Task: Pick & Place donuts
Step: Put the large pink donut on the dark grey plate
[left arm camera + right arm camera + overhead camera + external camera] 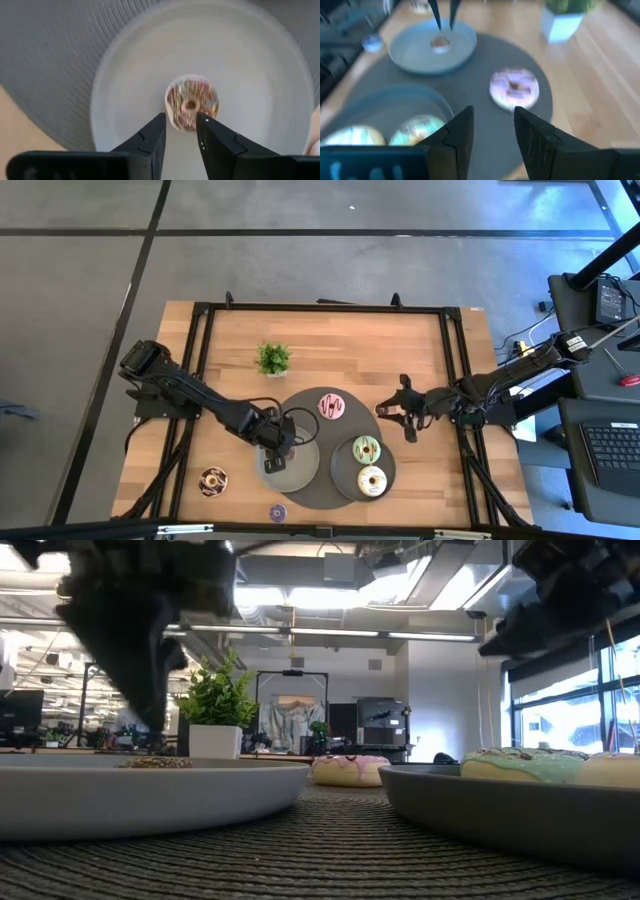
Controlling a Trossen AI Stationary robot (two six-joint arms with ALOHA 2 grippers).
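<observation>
A small brown sprinkled donut [191,102] lies flat in the left grey plate [312,452]. My left gripper [181,117] hangs open just above it, fingers pointing down, and touches nothing; in the high view it [275,452] hides the donut. My right gripper [405,412] moves open over the table to the right of the round mat. The pink-striped donut [332,407] lies on the mat. The green donut [366,448] and the cream donut [372,480] sit in the right plate [343,472]. A chocolate-sprinkled donut [212,480] and a tiny purple one [277,512] lie on the wood.
The two plates sit on a round grey woven mat [310,415] in the table's middle. A small potted plant [273,358] stands behind it toward the far edge. Bare wood [230,350] shows at the far left and along the right side.
</observation>
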